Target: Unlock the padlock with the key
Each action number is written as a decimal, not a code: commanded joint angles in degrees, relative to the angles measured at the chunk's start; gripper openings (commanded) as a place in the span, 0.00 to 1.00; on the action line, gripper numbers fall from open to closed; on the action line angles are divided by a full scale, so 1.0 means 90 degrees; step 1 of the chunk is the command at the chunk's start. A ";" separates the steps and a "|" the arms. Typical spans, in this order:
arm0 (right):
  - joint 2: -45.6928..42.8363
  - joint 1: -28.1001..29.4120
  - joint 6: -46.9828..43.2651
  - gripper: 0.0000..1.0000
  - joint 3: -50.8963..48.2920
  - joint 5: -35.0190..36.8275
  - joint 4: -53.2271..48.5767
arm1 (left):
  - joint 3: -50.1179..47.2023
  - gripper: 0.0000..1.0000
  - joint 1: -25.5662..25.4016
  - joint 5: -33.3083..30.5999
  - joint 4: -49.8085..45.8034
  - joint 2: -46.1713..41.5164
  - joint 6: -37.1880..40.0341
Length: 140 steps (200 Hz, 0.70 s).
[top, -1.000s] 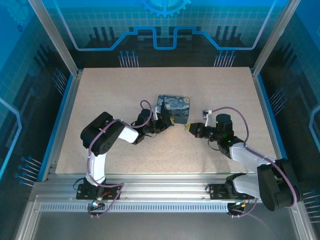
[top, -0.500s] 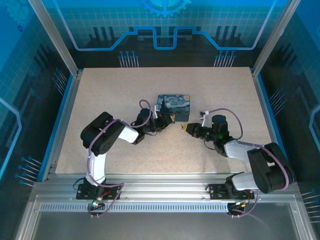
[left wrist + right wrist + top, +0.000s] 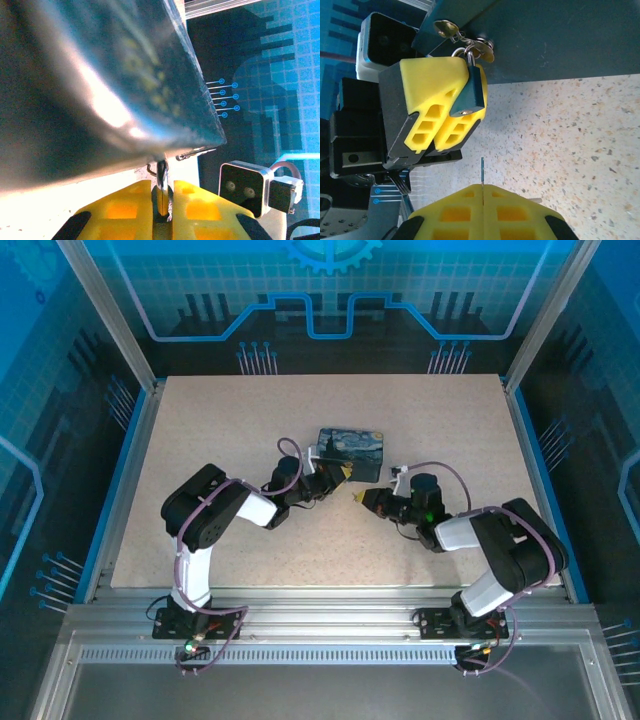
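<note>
My left gripper (image 3: pixel 338 476) is shut on a small dark teal padlock (image 3: pixel 470 92), which it holds beside the picture tin. The padlock's keyhole end (image 3: pixel 463 113) faces my right gripper. The tin's brass clasp is on its shackle. In the left wrist view the padlock (image 3: pixel 162 186) sits edge-on between the yellow fingers (image 3: pixel 127 207). My right gripper (image 3: pixel 483 188) is shut on a key, and the thin blade (image 3: pixel 482 171) sticks out toward the padlock with a gap between them. In the top view the right gripper (image 3: pixel 360 497) is just right of the left one.
A dark tin with a starry-night picture (image 3: pixel 352 452) lies on the speckled table (image 3: pixel 200 440) right behind both grippers, and its picture face looms over the left wrist camera. Blue walls and metal posts (image 3: pixel 110 315) enclose the table.
The right gripper has moved left with the key, closing in on the padlock. The left gripper has shifted slightly and the tin has turned a little.
</note>
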 commanded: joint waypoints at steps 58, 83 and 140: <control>0.0483 0.0357 0.0965 0.00 -0.0017 0.0749 0.1282 | -0.0167 0.00 -0.0023 -0.0085 0.0968 0.0255 -0.0255; 0.0550 0.0416 0.1137 0.00 -0.0060 0.0925 0.1544 | -0.0207 0.00 -0.0024 -0.0095 0.1054 0.0306 -0.0264; 0.0597 0.0483 0.1162 0.00 -0.0047 0.1144 0.1443 | -0.0212 0.00 -0.0022 -0.0106 0.1332 0.0449 -0.0425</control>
